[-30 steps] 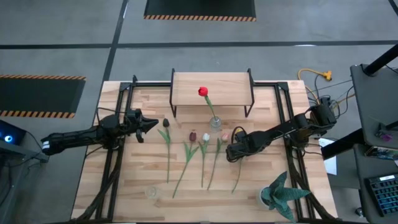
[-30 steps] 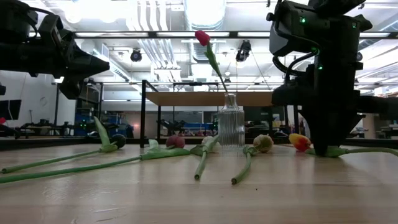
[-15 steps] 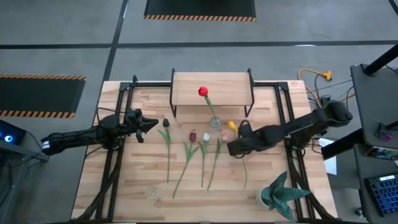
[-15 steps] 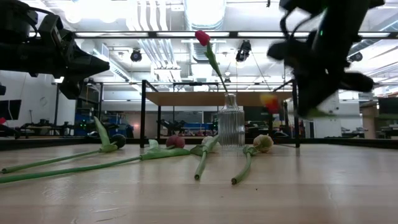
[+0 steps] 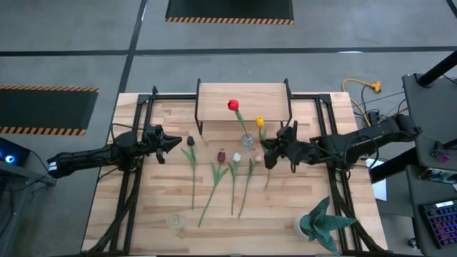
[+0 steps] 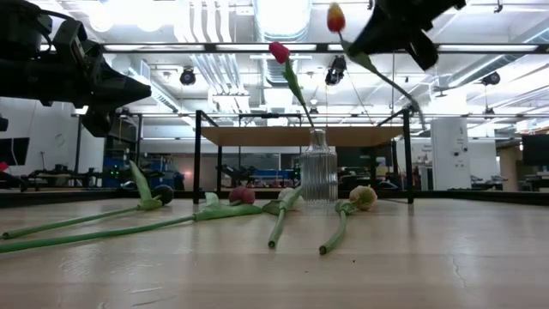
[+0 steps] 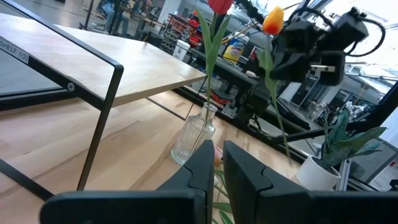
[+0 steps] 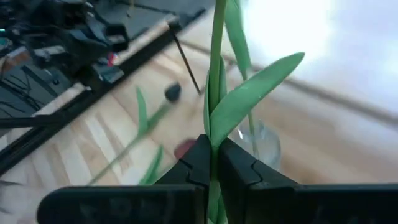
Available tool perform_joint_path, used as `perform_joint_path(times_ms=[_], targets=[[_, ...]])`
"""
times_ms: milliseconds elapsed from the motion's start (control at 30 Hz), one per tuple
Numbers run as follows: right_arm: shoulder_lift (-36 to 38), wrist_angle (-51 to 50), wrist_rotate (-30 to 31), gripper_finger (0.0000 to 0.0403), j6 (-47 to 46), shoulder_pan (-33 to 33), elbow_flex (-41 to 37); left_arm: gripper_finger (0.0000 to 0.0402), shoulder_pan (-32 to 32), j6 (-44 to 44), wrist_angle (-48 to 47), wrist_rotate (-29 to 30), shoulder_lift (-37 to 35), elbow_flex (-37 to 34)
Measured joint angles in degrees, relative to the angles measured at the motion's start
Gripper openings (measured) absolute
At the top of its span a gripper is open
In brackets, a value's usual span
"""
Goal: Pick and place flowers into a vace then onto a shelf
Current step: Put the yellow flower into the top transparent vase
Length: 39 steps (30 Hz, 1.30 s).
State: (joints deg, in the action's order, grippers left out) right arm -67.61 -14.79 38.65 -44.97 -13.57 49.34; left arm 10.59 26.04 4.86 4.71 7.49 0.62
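My right gripper (image 5: 273, 151) (image 6: 388, 36) is up in the air just right of the clear ribbed vase (image 5: 248, 140) (image 6: 318, 176), shut on a yellow-orange tulip (image 5: 260, 122) (image 6: 335, 15). A red tulip (image 5: 233, 106) stands in the vase with its stem inside. The vase sits on the table in front of the light-wood shelf (image 5: 243, 100) (image 6: 257, 136). Several other tulips (image 5: 214, 175) (image 6: 279, 219) lie flat on the table. My left gripper (image 5: 171, 141) (image 7: 215, 167) hovers shut, left of the vase. My right gripper pinches the yellow-orange tulip's stem (image 8: 215, 121) between its two fingers (image 8: 194, 167), among the leaves around its middle, reaching in from the table's right. The tulip is lifted clear and tilted: its head (image 6: 335, 15) is uppermost, its lower stem (image 6: 413, 101) hangs down to the right.
A spiky teal potted plant (image 5: 321, 221) stands at the near right corner. A small clear object (image 5: 173, 220) sits near the table's front left. Black frame rails (image 5: 136, 171) run along both sides of the tabletop.
My right gripper has risen from the table with the yellow-orange tulip and moved toward the far edge, closer to the vase. It has tipped as it went, so the tulip, which lay flat, is now lifted clear with its head up.
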Motion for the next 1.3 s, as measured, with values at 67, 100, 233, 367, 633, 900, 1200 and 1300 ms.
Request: perform_joint_path(times_ms=[67, 100, 233, 367, 633, 900, 1200, 1300], targets=[[0.1, 2.6, 1.0, 0.0012, 5.4, 0.3, 0.0, 0.0017, 0.0, 0.0, 0.0, 0.0, 0.0, 0.0], [0.1, 4.3, 1.5, 0.0012, 8.1, 0.6, 0.0, 0.0017, 0.0, 0.0, 0.0, 0.0, 0.0, 0.0], [-0.1, 12.1, 2.1, 0.0012, 19.7, 2.1, 0.0, 0.0017, 0.0, 0.0, 0.0, 0.0, 0.0, 0.0], [-0.6, 22.1, 2.1, 0.0012, 33.6, 4.1, 0.0, 0.0017, 0.0, 0.0, 0.0, 0.0, 0.0, 0.0], [-1.0, 36.4, 2.0, 0.0012, 49.5, 9.7, 0.0, 0.0017, 0.0, 0.0, 0.0, 0.0, 0.0, 0.0], [-1.0, 39.6, -1.4, 0.0012, 50.2, 13.6, 0.0, 0.0017, 0.0, 0.0, 0.0, 0.0, 0.0, 0.0], [-4.5, 42.1, -7.4, 0.0012, 52.2, 15.6, 0.0, 0.0017, 0.0, 0.0, 0.0, 0.0, 0.0, 0.0], [-6.3, 43.8, -7.7, 0.0012, 52.9, 15.7, 0.0, 0.0017, 0.0, 0.0, 0.0, 0.0, 0.0, 0.0]])
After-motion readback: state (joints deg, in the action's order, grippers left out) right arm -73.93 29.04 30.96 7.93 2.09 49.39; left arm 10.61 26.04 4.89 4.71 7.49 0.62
